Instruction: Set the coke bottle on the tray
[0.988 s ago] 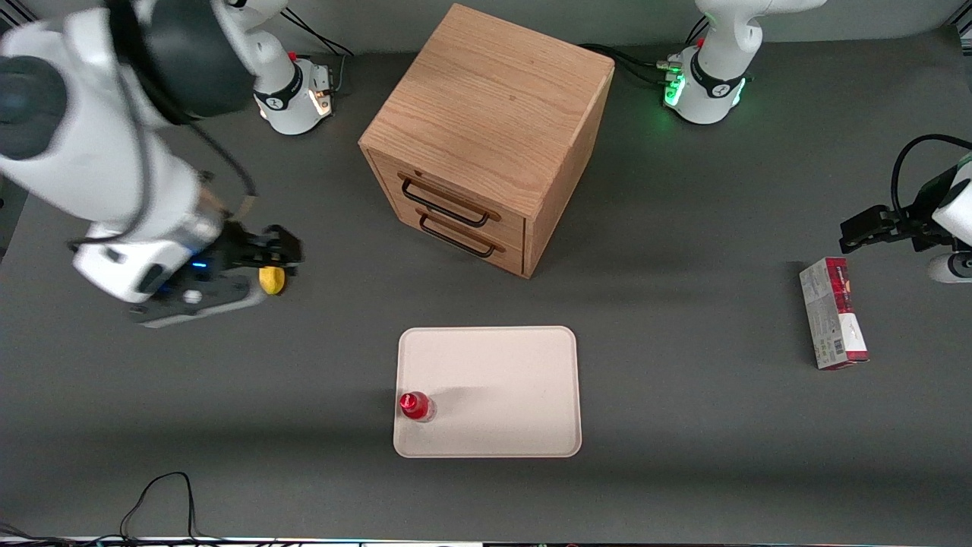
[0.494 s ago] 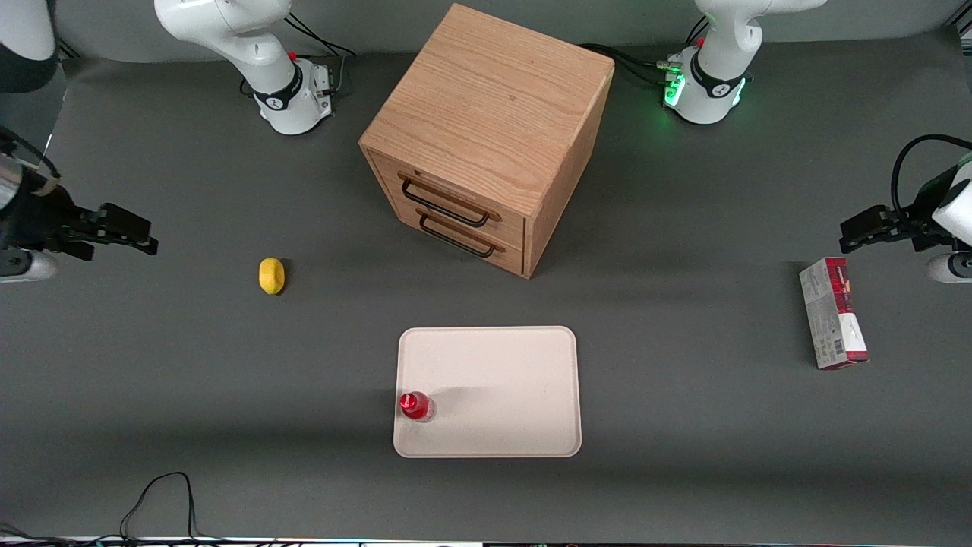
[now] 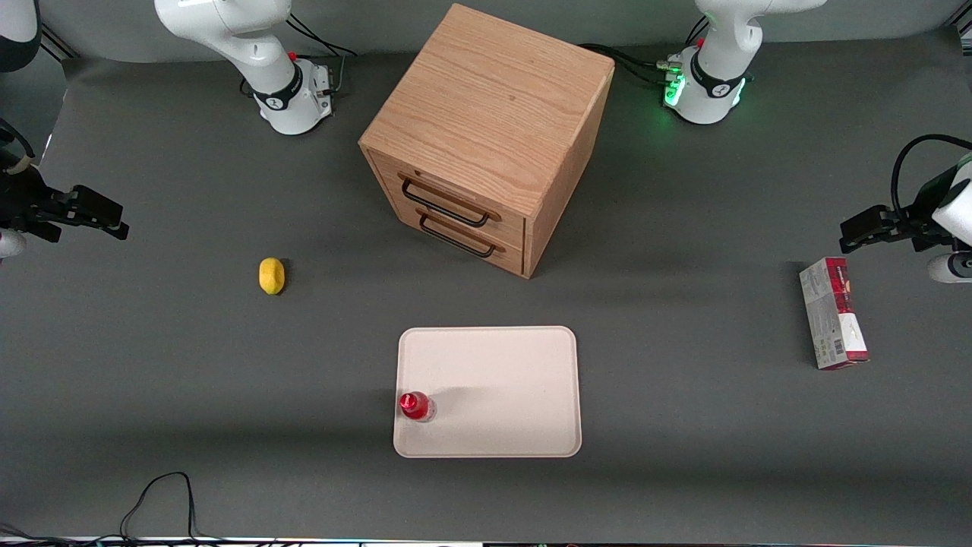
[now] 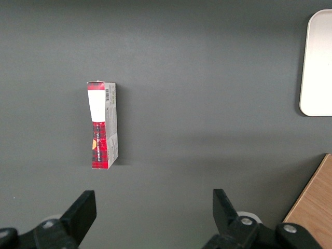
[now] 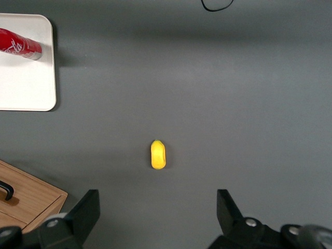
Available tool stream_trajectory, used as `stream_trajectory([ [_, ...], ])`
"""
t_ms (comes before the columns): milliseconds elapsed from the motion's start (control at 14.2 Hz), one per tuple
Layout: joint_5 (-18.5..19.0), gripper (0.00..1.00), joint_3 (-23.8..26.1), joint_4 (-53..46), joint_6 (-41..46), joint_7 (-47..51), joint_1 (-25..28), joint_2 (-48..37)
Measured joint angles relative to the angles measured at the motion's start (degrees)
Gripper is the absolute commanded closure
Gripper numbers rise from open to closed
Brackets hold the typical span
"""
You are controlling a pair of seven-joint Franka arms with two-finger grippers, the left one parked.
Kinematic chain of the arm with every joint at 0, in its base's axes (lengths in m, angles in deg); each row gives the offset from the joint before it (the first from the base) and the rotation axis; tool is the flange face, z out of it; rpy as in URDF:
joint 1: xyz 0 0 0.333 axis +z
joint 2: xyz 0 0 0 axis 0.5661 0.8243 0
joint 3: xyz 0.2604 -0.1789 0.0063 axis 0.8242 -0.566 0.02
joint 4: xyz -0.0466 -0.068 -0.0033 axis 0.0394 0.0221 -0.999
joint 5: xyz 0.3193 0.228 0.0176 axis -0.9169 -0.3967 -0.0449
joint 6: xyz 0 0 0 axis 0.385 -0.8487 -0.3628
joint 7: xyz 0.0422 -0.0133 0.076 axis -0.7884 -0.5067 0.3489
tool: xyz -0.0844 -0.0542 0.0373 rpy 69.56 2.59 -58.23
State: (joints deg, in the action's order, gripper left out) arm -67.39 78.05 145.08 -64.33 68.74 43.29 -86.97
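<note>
The coke bottle point(image 3: 415, 406) stands upright on the pale beige tray point(image 3: 501, 380), in the tray's corner nearest the front camera toward the working arm's end. It also shows in the right wrist view point(image 5: 19, 45) on the tray point(image 5: 26, 83). My gripper point(image 3: 99, 216) is open and empty, high above the table at the working arm's end, well away from the tray. In the right wrist view its fingers point(image 5: 85, 212) stand wide apart with the lemon between them in the picture, far below on the table point(image 5: 158, 207).
A yellow lemon point(image 3: 271, 275) lies on the table between my gripper and the wooden drawer cabinet point(image 3: 486, 137); it also shows in the right wrist view point(image 5: 158, 154). A red-and-white carton point(image 3: 833, 323) lies toward the parked arm's end. A black cable point(image 3: 163, 494) lies near the front edge.
My gripper has drawn back from over the lemon toward the working arm's end of the table. The bottle, tray and lemon have not moved.
</note>
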Motion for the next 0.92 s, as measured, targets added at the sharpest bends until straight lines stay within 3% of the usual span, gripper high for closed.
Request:
stream_trajectory([
  [918,0.0,0.0,0.0,0.5,-0.1,-0.4,-1.8,0.0],
])
